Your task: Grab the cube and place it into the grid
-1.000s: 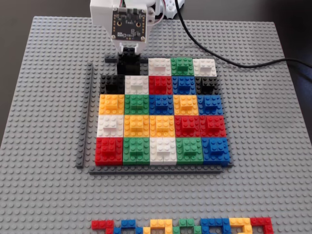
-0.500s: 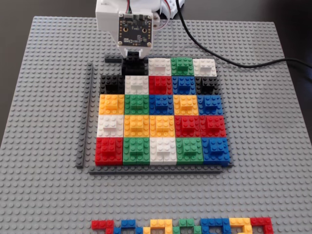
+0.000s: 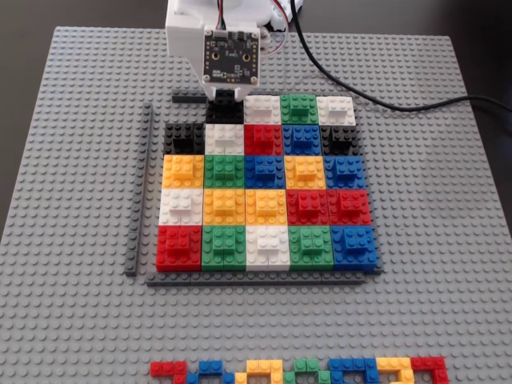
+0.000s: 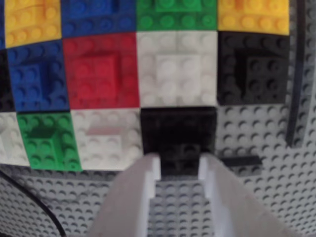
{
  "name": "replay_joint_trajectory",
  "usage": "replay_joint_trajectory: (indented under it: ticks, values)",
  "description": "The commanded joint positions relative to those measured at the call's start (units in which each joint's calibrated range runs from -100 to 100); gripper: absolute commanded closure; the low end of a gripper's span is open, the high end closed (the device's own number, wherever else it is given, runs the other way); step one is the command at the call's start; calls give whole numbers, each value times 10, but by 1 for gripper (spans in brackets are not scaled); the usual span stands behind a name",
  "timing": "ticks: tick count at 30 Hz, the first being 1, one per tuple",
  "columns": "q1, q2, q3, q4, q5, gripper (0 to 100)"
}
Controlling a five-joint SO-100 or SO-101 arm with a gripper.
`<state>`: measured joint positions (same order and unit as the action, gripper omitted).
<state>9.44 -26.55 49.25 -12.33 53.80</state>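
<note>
The grid (image 3: 264,278) is a five-across patchwork of coloured blocks framed by dark-grey strips, in the middle of the baseplate. The black cube (image 3: 224,113) sits in the far row, second cell from the left in the fixed view, next to a white block (image 3: 262,110). My gripper (image 3: 225,97) hangs over it under the white wrist housing. In the wrist view the cube (image 4: 177,129) lies level with its neighbours, and my gripper (image 4: 180,159) has both white fingers (image 4: 148,170) pressed against the sides of its raised top piece. The corner cell beside it (image 4: 247,133) is bare baseplate.
A large light-grey studded baseplate (image 3: 72,160) carries everything. A loose dark-grey strip (image 3: 140,192) lies left of the grid, a short one (image 3: 188,96) at the far left corner. A thin row of small coloured bricks (image 3: 304,370) lies at the near edge. A black cable (image 3: 376,100) runs right.
</note>
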Motion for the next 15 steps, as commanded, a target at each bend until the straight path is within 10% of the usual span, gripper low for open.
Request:
replay_joint_trajectory:
  ticks: [1, 15]
  values:
    - [-3, -2, -13, -6, -1, 96]
    - [3, 2, 1, -18, -3, 86]
